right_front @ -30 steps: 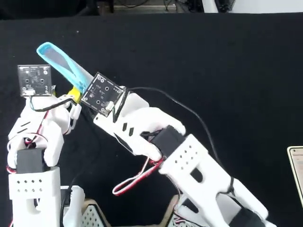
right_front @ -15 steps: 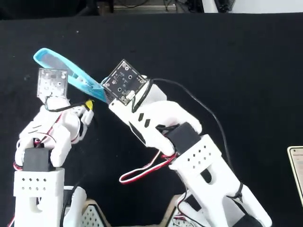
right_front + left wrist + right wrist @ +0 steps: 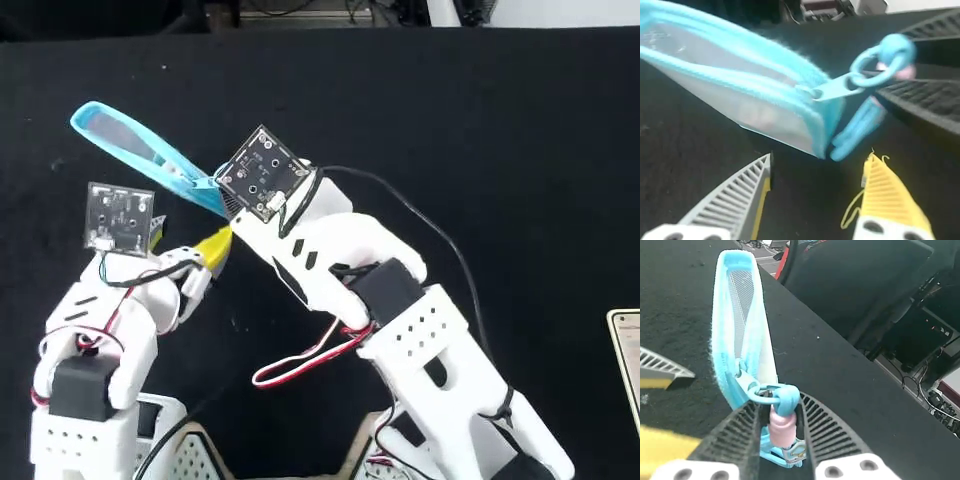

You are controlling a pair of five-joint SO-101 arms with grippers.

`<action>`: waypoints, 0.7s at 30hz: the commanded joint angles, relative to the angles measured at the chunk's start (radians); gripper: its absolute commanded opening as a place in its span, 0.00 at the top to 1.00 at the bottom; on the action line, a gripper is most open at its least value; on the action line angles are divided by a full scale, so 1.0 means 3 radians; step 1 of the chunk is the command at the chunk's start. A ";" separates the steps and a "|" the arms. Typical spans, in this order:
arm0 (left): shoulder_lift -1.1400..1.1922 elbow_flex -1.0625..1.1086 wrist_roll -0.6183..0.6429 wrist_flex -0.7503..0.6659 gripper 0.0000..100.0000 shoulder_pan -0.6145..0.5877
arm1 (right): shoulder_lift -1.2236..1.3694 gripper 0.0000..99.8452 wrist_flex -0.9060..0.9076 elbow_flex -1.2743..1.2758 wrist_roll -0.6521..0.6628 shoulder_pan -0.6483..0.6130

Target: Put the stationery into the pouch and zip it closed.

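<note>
While the right gripper (image 3: 781, 412) has its two black ribbed fingers (image 3: 742, 432) closed narrowly on the small pink charm (image 3: 781, 426) hanging from the zip pull, the light-blue mesh pouch with a blue fabric rim (image 3: 135, 145) stretches away from it across the black cloth-covered table (image 3: 450, 120), toward the far left in the high view. From the right wrist, the pouch (image 3: 740, 325) appears edge-on, long and narrow, with its pale-blue metal slider (image 3: 743, 379) at the end nearest the fingers and a blue ring pull (image 3: 762, 394) joining the slider to the charm. Whether the pouch rests on the cloth or is lifted off it cannot be told. Near that same end of the pouch, the left gripper (image 3: 819, 167) holds its fingers spread wide, one grey (image 3: 742, 192) and one yellow (image 3: 885, 192), gripping nothing; the corner of the pouch (image 3: 740, 90) and a dangling blue tab (image 3: 857, 127) sit just beyond the tips, apart from them. Seen from above, the left gripper (image 3: 212, 258) lies close beside the right gripper (image 3: 220, 192), on the near side of the pouch. A pale card (image 3: 625, 355) sits at the table's right edge, well apart from both arms.
</note>
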 commanded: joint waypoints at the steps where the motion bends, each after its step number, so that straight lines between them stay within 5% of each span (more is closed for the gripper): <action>1: -0.0159 0.0274 0.0026 -0.0384 0.71 -0.0207 | -0.0049 0.99 -0.0051 -0.0151 0.0026 0.0061; 15: -0.0230 0.0488 0.0061 -0.0783 0.71 -0.0304 | -0.0043 0.99 -0.0051 -0.0146 0.0005 0.0051; 21: -0.0230 0.0473 0.0230 -0.0767 0.71 0.0008 | -0.0059 0.99 -0.0051 -0.0110 0.0010 0.0051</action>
